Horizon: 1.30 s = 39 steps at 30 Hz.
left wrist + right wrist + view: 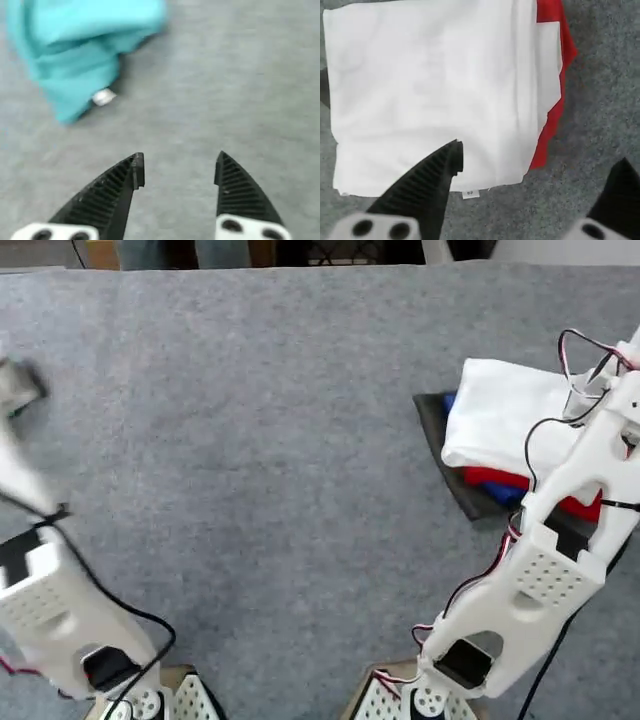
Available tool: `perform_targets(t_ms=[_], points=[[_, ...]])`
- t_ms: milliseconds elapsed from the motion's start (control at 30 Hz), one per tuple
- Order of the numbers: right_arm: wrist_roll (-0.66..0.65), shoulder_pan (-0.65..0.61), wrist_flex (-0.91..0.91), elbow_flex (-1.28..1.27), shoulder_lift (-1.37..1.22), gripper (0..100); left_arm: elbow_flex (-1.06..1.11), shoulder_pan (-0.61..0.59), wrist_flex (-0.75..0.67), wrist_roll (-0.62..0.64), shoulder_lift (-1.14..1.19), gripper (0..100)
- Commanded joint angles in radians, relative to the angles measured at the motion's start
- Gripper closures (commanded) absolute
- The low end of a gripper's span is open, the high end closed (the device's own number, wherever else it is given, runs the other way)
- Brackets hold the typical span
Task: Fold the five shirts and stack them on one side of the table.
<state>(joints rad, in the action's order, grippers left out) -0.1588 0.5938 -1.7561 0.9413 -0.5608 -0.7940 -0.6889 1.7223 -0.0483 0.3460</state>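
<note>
A folded white shirt (500, 410) tops a stack at the table's right side, over a red shirt (520, 485), a blue shirt (500, 495) and a dark shirt (440, 430). My right gripper (540, 165) hovers open above the white shirt (430, 90), with the red shirt (557, 65) showing at its edge. A crumpled teal shirt (75, 45) with a small white tag lies on the grey mat ahead of my left gripper (177, 170), which is open with nothing between its fingers. The left arm (40, 580) stands at the table's left edge.
The grey felt mat (250, 440) covers the whole table. The right arm (560, 540) crosses over the near part of the stack. Wires run along both arms.
</note>
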Motion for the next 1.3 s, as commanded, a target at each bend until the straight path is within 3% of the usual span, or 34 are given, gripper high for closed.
perform_targets(t_ms=[0, 100, 233, 500, 633, 800, 967, 1133, 1267], points=[[-0.006, -0.049, -0.008, 0.015, 0.065, 56.4, 0.087, -0.179, -0.078, -0.06, 0.035, 74], [-0.006, -0.106, -0.008, 0.005, 0.12, 56.4, 0.162, -0.263, -0.232, -0.057, 0.153, 74], [-0.011, -0.201, -0.008, 0.004, 0.17, 56.4, 0.145, -0.291, -0.402, -0.026, 0.31, 74], [-0.012, -0.298, -0.009, 0.007, 0.177, 56.4, -0.031, -0.251, -0.525, 0.041, 0.571, 77], [-0.012, -0.301, -0.009, 0.013, 0.179, 56.4, -0.177, -0.251, -0.42, 0.034, 0.618, 97], [-0.012, -0.304, -0.009, 0.013, 0.179, 56.4, -0.387, -0.24, -0.176, 0.031, 0.626, 97], [-0.012, -0.33, -0.009, 0.013, 0.179, 56.4, -0.568, -0.156, 0.048, -0.064, 0.621, 97], [-0.009, -0.358, -0.009, 0.013, 0.179, 56.4, -0.524, -0.113, 0.043, -0.124, 0.52, 97], [-0.009, -0.385, -0.009, 0.004, 0.179, 56.4, -0.28, -0.084, 0.043, -0.226, 0.287, 97]])
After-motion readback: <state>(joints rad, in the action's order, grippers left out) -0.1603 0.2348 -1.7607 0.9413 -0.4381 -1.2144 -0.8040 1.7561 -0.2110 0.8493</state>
